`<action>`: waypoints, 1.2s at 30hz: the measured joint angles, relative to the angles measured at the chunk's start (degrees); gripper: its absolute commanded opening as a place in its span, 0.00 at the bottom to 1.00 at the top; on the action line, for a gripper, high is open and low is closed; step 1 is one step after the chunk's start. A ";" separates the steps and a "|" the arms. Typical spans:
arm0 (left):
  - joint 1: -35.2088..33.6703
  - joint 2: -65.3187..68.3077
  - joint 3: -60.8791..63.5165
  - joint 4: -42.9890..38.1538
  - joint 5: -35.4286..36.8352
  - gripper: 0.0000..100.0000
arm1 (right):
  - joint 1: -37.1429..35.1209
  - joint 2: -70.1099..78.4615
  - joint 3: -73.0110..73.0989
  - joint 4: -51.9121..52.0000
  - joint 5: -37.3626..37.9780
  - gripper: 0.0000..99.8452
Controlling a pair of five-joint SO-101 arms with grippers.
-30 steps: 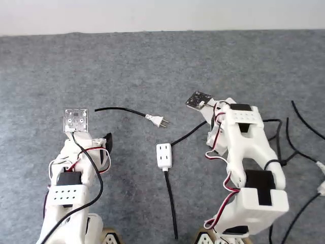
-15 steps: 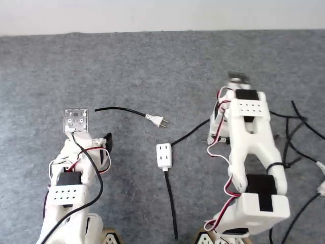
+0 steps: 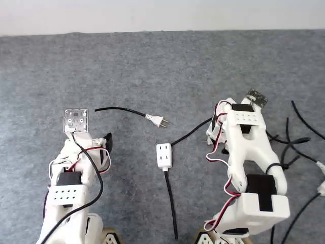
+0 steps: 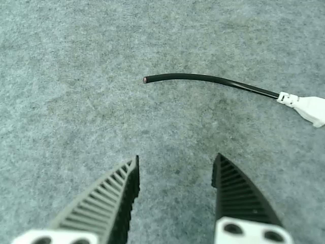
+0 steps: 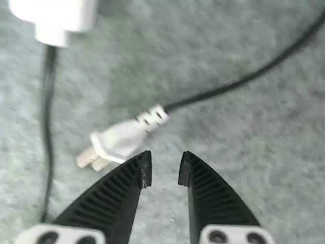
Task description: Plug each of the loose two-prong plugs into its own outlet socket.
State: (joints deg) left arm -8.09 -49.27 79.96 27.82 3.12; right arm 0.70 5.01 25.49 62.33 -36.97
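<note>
As it lies near the outlet block [image 5: 56, 15], plug [image 5: 119, 142]: just ahead of my jaws, prongs bare, not yet gripped.
Right gripper [image 5: 163, 170]: jaws barely apart; I'd widen, take the white body squarely, keep off the cord [image 5: 244, 76].
Left gripper [image 4: 175, 173]: jaws wide, empty.
High view: second plug [image 3: 157, 120] beyond the block; my right arm [image 3: 246, 147] covers the near one.

No words, numbers or signs to read anywhere.
</note>
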 measured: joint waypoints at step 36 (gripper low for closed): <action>0.00 0.00 0.00 0.00 0.00 0.23 | 4.04 13.71 -14.24 2.90 -3.34 0.12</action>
State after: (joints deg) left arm -8.09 -49.27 79.96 27.82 3.12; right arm 4.75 18.73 11.25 65.23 -40.31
